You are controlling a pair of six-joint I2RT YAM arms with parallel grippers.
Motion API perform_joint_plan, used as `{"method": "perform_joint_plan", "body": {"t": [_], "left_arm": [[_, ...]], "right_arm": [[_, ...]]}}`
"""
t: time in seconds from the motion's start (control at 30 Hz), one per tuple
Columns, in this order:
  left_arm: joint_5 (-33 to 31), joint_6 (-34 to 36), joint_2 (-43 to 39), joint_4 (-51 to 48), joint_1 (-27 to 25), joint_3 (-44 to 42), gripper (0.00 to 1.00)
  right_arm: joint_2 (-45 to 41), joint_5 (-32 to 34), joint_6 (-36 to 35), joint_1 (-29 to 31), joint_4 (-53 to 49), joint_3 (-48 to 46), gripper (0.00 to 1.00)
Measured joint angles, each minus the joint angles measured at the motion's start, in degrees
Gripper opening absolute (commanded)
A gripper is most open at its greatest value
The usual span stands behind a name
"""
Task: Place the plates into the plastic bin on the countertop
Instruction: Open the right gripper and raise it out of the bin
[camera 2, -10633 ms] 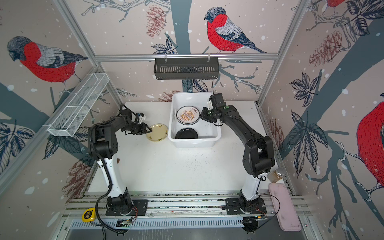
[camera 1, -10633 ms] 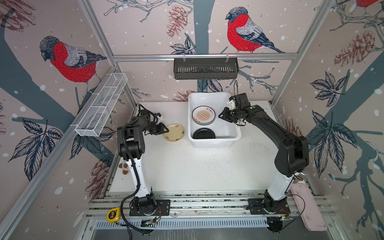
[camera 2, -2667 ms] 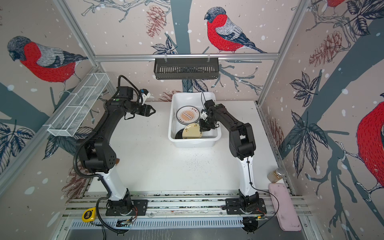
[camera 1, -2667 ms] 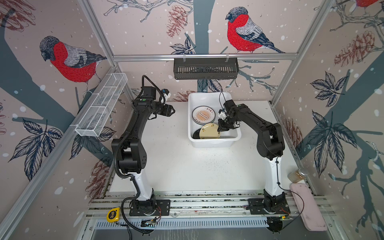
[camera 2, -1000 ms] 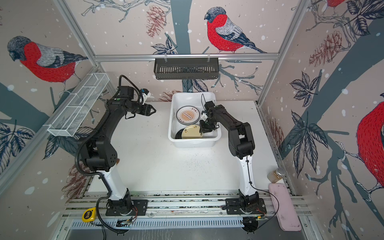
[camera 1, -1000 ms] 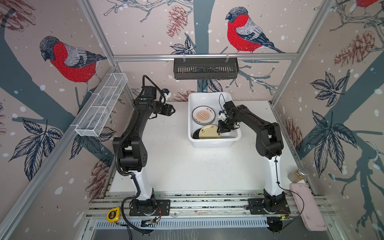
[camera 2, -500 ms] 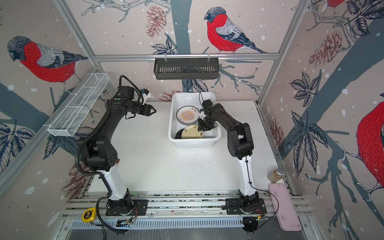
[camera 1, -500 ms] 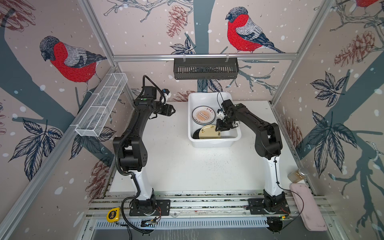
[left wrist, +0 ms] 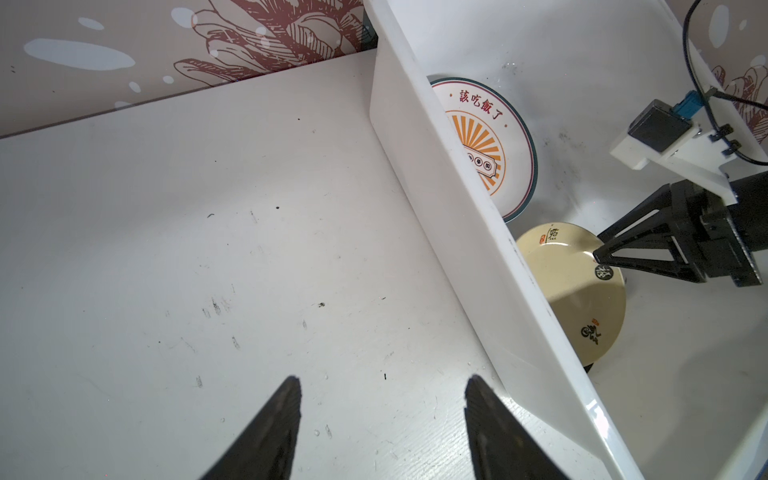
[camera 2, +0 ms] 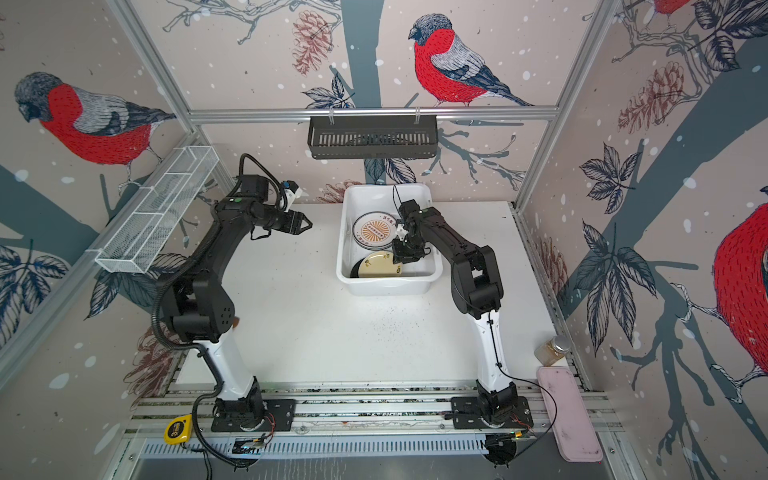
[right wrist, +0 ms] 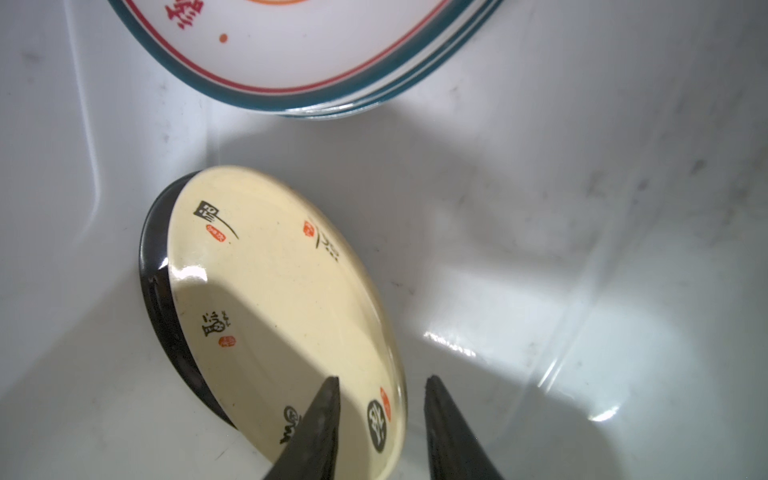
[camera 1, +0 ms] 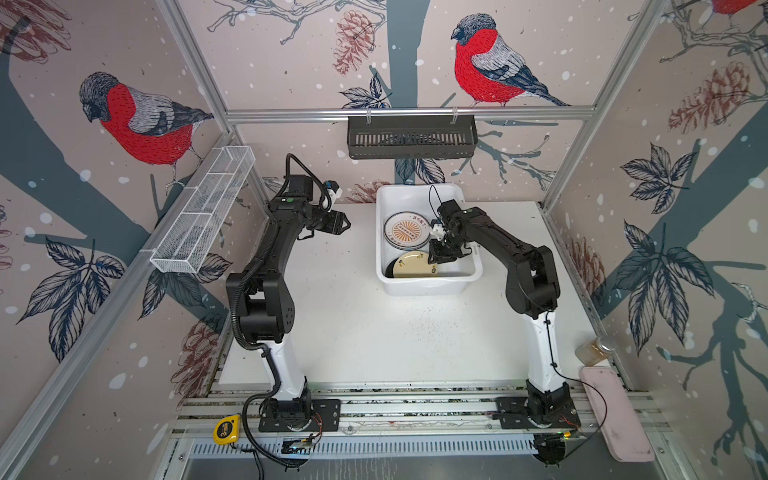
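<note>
The plastic bin (camera 1: 428,286) (camera 2: 390,286) stands at the back of the countertop (camera 1: 374,324). Inside it, a pale yellow plate (camera 1: 413,266) (right wrist: 282,299) leans tilted on a black plate (right wrist: 156,266). A stack topped by an orange sunburst plate (camera 1: 406,230) (left wrist: 486,141) lies behind them. My right gripper (camera 1: 436,259) (right wrist: 380,380) is down in the bin, open. Its jaws straddle the yellow plate's rim, one finger over the plate's face and one outside it. My left gripper (camera 1: 345,222) (left wrist: 382,380) hangs open and empty over the countertop, left of the bin.
A black slotted rack (camera 1: 411,137) hangs on the back rail. A white wire-mesh basket (camera 1: 203,212) runs along the left wall. At the front right stand a jar (camera 1: 592,351) and a pink pad (camera 1: 615,415). A yellow tape measure (camera 1: 226,430) lies front left.
The right gripper's jaws have parted a little at the pale yellow plate's rim. The left arm has risen.
</note>
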Motion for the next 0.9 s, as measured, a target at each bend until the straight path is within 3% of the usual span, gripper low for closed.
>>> {"method": "perform_joint_plan", "body": {"t": [0.9], "left_arm": [[1.05, 0.07, -0.98, 0.2, 0.33, -1.53, 0.64]], "right_arm": [[0.9, 0.13, 1.09, 1.6, -0.07, 1.2, 0.37]]}}
